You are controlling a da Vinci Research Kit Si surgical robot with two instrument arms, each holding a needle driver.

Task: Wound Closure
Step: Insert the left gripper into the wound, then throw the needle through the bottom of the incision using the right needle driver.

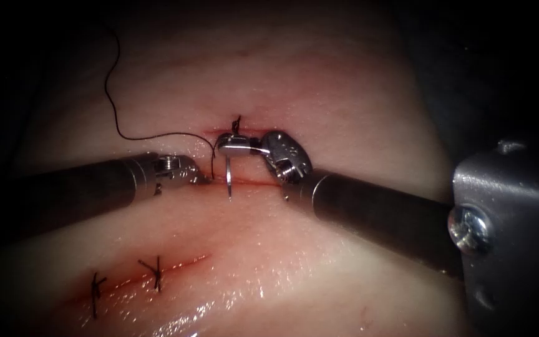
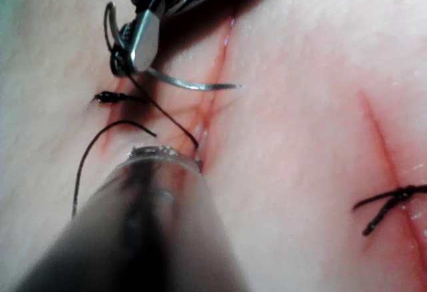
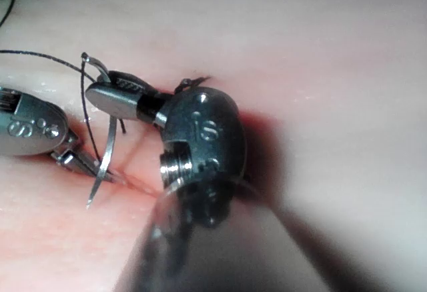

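A: Pale, wet tissue (image 1: 319, 87) under both tools, background dark. One cut (image 1: 251, 182) crosses the middle with red fluid (image 1: 216, 132) along it; a second cut (image 1: 176, 265) near the tissue's lower left edge carries two dark stitches (image 1: 156, 271).

B: Right tool?

A: Right tool (image 1: 235, 146) comes in from the right edge, jaws clenched on the needle (image 1: 228, 178). The grasp sits near the needle's thread end, on the upper part of its curve.

B: Needle in the tissue?

A: Most of the curve hangs free, bare steel running down across the cut, point past the cut's lower lip. In the right wrist view the needle (image 3: 103, 162) shows its tip clear of the surface. I can't tell if any part is buried.

B: Left tool?

A: Left tool (image 1: 202, 178) lies along the cut from the left, tip at the cut line just beside the needle. Whether its jaws are closed or holding anything, I can't tell.

B: Thread?

A: Thread (image 1: 115, 106) runs from the needle's held end leftward, then loops up toward the tissue's upper left edge. A short cut end (image 1: 237, 120) stands just above the right tool's jaws.
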